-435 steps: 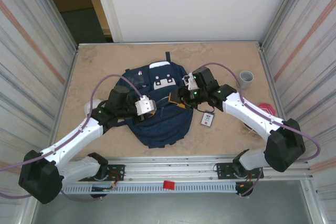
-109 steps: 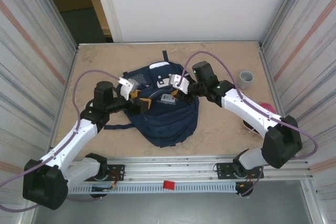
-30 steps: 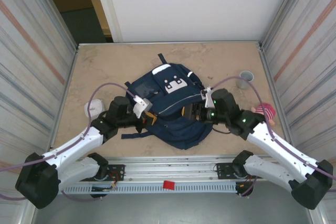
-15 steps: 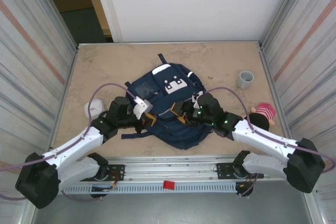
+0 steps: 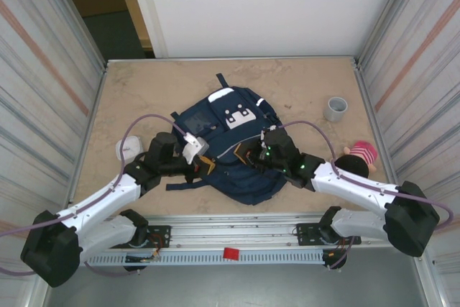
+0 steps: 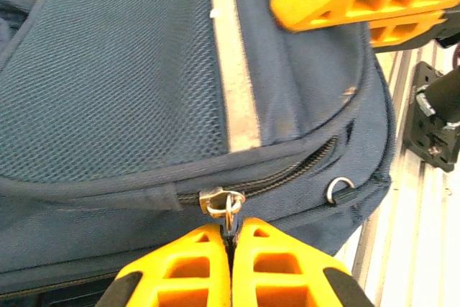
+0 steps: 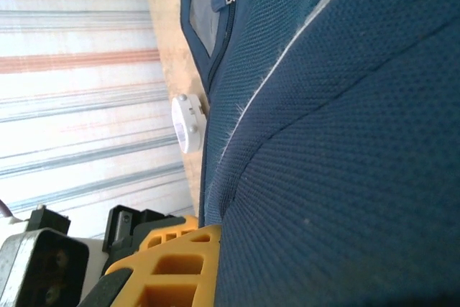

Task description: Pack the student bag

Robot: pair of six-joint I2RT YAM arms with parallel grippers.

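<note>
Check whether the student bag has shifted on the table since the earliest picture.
Yes. The student bag's near end has swung right, and now lies right of the red tab below the front rail.

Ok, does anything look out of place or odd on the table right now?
The student bag lies askew, its top turned toward the far left. A pink-hatted soft toy on the right and a white round item on the left lie outside it, while the left hand pinches its zipper pull.

Overhead view looks down from behind; wrist views hug the student bag (image 5: 241,177).
</note>
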